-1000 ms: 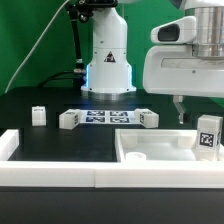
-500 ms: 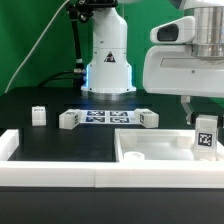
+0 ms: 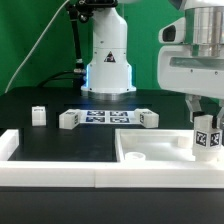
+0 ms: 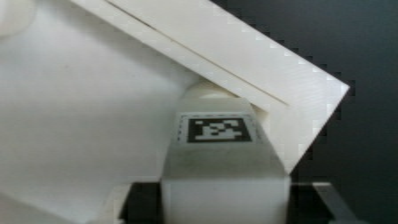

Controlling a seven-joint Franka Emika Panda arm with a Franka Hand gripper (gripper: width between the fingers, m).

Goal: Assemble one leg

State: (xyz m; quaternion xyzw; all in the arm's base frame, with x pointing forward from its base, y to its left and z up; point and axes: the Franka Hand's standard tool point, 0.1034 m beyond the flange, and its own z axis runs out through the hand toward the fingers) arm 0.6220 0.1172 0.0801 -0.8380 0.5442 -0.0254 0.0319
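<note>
My gripper (image 3: 207,122) is shut on a leg (image 3: 207,139), a short white post with a black-and-white tag, and holds it upright over the right corner of the large white panel (image 3: 150,150). In the wrist view the leg (image 4: 221,150) fills the space between the dark fingers (image 4: 150,200) and its far end meets the panel's raised rim (image 4: 231,70) near a corner. Three more legs lie on the black table: one (image 3: 38,116) at the exterior view's left, one (image 3: 68,120) and one (image 3: 148,119) at the ends of the marker board (image 3: 108,118).
A white L-shaped fence (image 3: 60,170) runs along the front of the table, with a raised end (image 3: 9,143) at the exterior view's left. The robot's white base (image 3: 108,60) stands behind the marker board. A round boss (image 3: 136,156) sits inside the panel.
The gripper has closed on the leg over the panel's right corner. The other legs have not moved.
</note>
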